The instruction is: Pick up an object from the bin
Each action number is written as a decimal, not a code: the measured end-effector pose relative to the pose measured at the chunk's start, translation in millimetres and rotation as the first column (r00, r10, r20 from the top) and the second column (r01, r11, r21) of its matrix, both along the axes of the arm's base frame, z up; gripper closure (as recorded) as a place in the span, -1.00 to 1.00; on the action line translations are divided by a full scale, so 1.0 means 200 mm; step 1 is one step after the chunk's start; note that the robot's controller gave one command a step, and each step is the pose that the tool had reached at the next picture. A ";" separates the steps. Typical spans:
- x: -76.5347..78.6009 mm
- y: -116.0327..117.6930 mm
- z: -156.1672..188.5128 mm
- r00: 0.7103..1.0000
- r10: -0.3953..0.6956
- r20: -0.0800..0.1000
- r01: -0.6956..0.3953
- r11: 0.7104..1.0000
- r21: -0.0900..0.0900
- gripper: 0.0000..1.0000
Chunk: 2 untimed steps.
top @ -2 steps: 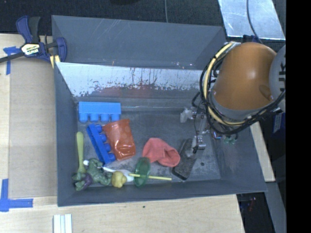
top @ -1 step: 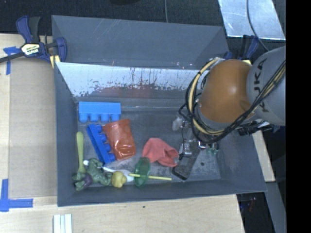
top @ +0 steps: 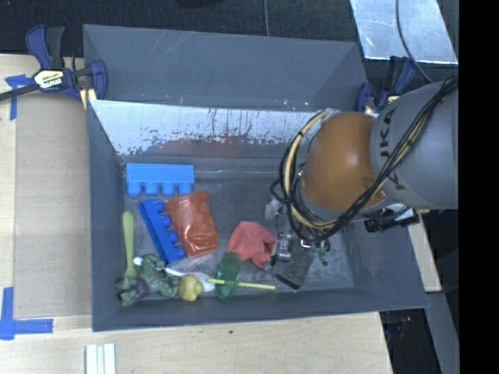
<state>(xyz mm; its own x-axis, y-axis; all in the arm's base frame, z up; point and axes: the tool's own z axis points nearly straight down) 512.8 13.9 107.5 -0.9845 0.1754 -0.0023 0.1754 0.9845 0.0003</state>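
Bin floor (top: 242,197) open at the back — toy heap (top: 160,280) crowds the front.

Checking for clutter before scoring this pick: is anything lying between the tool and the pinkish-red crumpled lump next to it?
Nothing visible does. The tool sits low, just right of the pinkish-red lump in the view, with no other thing in the gap. The green toy lies below the lump, out of that line.

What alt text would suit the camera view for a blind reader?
The arm's gripper is low in the grey bin, beside a pink lump. Blue blocks, an orange block and green toys lie at the view's left.
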 end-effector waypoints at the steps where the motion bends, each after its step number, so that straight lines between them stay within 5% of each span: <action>1: -0.01 0.04 0.06 0.960 -0.281 0.007 0.281 0.960 0.003 -1.00; 2: -0.02 0.03 -0.20 0.965 -0.262 0.005 0.262 0.965 0.001 -1.00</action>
